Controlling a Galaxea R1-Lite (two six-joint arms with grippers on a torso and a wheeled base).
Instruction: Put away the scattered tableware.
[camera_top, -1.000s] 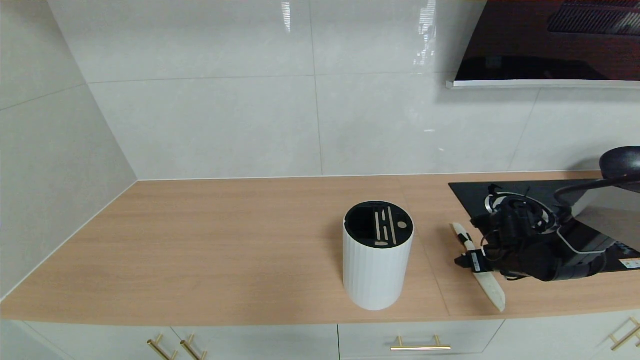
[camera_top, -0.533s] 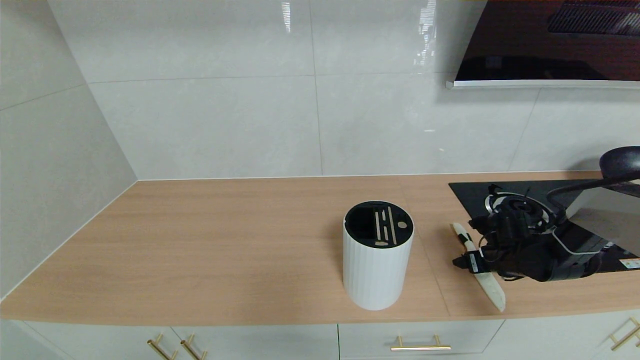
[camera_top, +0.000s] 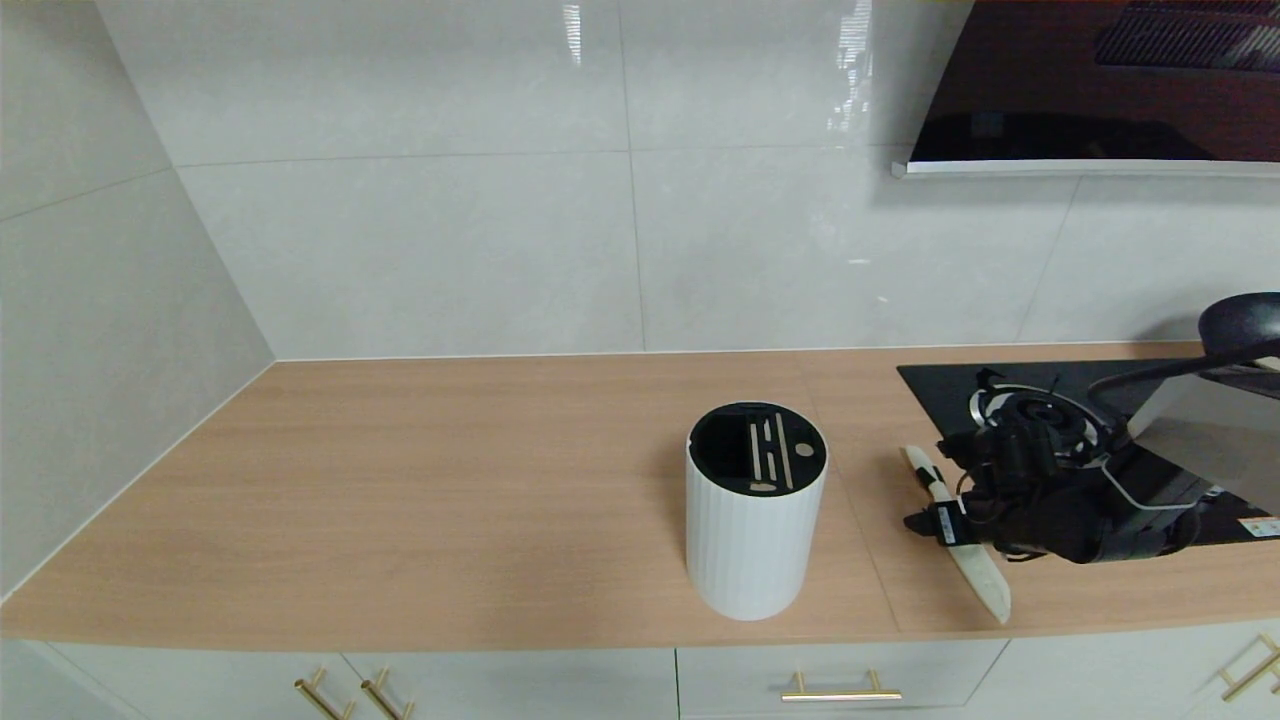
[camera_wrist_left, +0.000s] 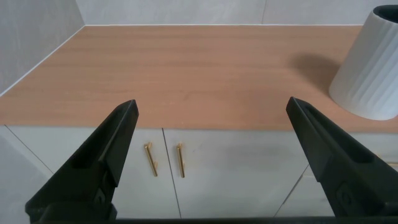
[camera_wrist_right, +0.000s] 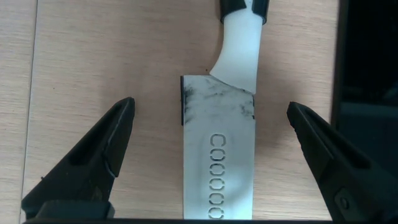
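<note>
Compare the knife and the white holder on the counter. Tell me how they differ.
Pose: the knife lies flat on the counter; the holder stands upright.
Shape: the knife is long and thin; the holder is a broad ribbed cylinder.
Surface: the knife's blade has dark smudges and oval marks; the holder's top is black with slots.
Both are mainly white and rest on that counter.

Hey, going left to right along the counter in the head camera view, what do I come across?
White ribbed holder → knife lying flat → black cooktop.
</note>
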